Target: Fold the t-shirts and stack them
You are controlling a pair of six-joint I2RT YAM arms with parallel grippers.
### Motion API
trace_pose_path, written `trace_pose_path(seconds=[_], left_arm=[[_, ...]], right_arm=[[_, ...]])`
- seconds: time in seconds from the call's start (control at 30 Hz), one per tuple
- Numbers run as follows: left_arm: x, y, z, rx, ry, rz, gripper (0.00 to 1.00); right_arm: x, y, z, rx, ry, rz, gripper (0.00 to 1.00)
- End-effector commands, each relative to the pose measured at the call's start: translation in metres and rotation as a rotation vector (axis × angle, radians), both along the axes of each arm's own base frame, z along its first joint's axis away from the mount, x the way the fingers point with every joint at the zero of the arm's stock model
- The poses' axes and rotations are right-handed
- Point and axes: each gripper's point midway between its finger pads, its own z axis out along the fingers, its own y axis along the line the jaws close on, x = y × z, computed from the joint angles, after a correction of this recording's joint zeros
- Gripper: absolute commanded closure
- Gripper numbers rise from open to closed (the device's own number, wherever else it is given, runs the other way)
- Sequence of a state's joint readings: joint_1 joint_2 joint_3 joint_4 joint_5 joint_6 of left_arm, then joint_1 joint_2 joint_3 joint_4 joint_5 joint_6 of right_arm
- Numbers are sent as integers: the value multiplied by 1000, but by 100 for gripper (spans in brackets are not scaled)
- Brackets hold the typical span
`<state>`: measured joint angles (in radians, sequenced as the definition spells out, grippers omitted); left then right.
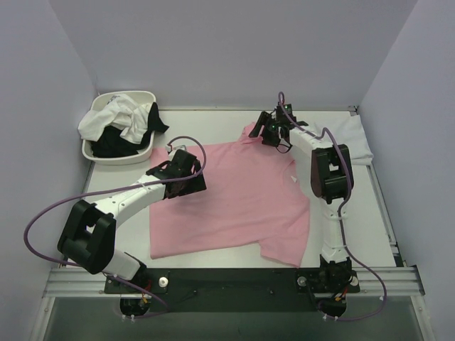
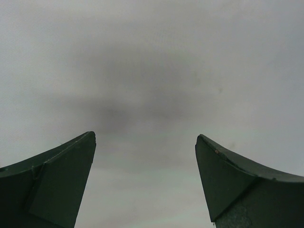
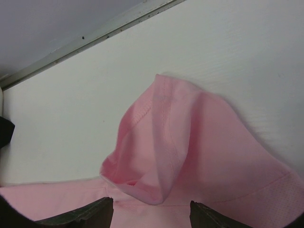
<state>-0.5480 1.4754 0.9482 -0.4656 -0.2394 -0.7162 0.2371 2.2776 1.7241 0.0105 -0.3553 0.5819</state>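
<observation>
Right tool at far sleeve, pink t-shirt lengthwise left-right, collar rightward

A spread t-shirt is laid at the middle of the table; a heap of t-shirts is piled in the basin at the far left corner, and a further t-shirt is laid at the far right edge
</observation>
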Motion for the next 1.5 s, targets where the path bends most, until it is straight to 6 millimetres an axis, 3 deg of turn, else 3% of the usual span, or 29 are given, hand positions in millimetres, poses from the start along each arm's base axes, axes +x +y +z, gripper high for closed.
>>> trace_pose_path(seconds=[0.0, 0.27, 0.43, 0.63, 1.1, 1.13, 1.17, 1.2, 1.47], left_arm=[[11, -2, 14, -11, -56, 4, 4], [10, 0, 10, -1, -47, 7, 4], [11, 1, 8, 3, -45, 6, 4], [11, 0, 2, 5, -30, 3, 4], [12, -2, -2, 1, -18, -3, 4], [12, -3, -2, -1, -20, -3, 4], [12, -3, -2, -1, -19, -3, 4], [12, -3, -2, -1, -20, -3, 4], [8, 0, 0, 4, -21, -2, 4]], right_arm=[[17, 4, 14, 5, -46, -8, 36], [39, 14, -1, 57, -26, -38, 35], [59, 26, 5, 144, -60, -67, 35], [76, 37, 25, 228, -119, -74, 34], [91, 54, 84, 323, -223, -66, 32], [94, 57, 80, 344, -213, -76, 31], [100, 59, 91, 365, -237, -76, 30], [101, 63, 77, 377, -212, -74, 30], [106, 62, 67, 403, -202, -95, 29]])
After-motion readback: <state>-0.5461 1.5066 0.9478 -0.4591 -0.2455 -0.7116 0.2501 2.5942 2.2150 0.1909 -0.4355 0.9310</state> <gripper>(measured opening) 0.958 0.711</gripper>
